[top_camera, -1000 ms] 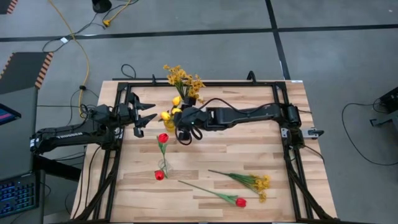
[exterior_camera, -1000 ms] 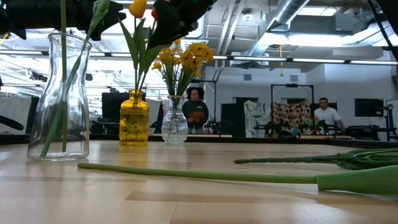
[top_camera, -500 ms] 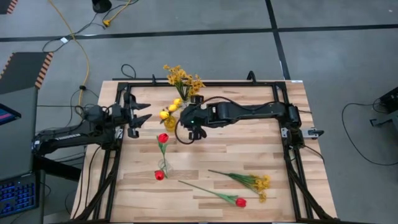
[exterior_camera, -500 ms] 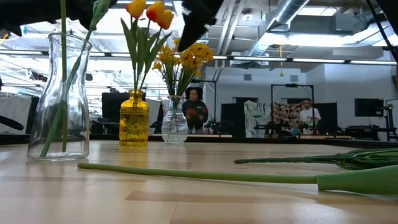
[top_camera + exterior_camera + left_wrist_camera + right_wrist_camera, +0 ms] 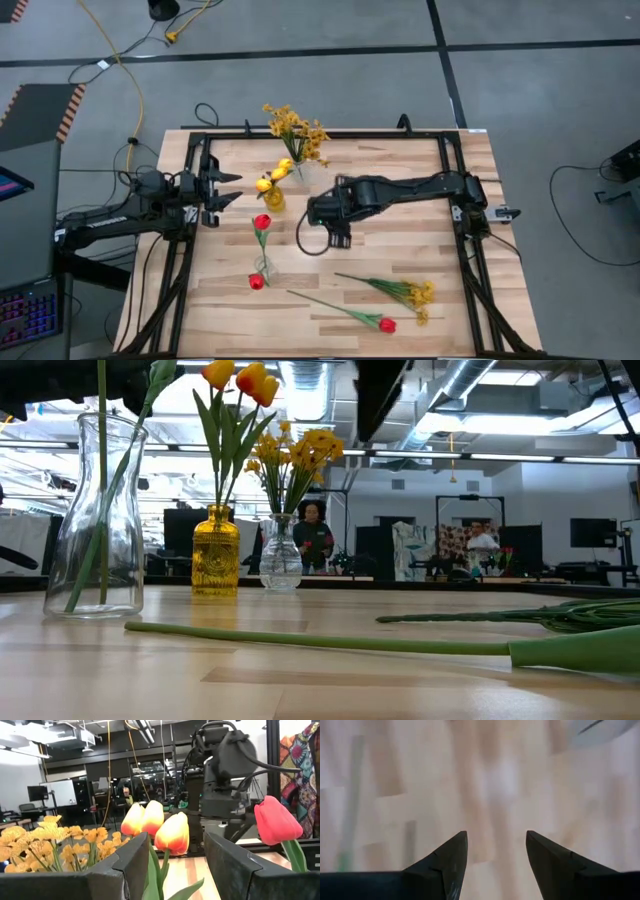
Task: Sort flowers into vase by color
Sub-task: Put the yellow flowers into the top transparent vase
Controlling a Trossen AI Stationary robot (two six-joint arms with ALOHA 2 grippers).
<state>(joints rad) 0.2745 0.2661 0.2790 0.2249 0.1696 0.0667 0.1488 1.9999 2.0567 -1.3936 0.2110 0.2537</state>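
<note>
Behind the wooden desk [image 5: 400, 235] a wide workshop shows in the low view, with two people [image 5: 313, 536] standing far back among screens and benches. On the desk stand three vases: a clear bottle-shaped vase [image 5: 97, 520] with green stems and two red tulips [image 5: 262, 222] in it, a yellow glass vase [image 5: 216, 550] holding three yellow-orange tulips [image 5: 240, 378], and a small clear vase [image 5: 280, 555] with a bushy spray of mustard-yellow blossoms [image 5: 293, 127] at the far edge. Loose flowers lie on the near part of the desk: a red tulip [image 5: 386, 324] on a long stem and, just beside it, a yellow spray [image 5: 420, 295]. The right arm reaches across from the right side, elbow out, its wrist bent downward over the middle of the desk; the right tool [image 5: 337, 236] points at the bare wood with its two fingers [image 5: 547, 860] spread apart and nothing between them. The left arm is held high along the left edge, stretched level toward the vases; the left tool [image 5: 226, 187] is also spread open and empty, its fingers [image 5: 130, 865] framing the tulips beyond without touching them.
</note>
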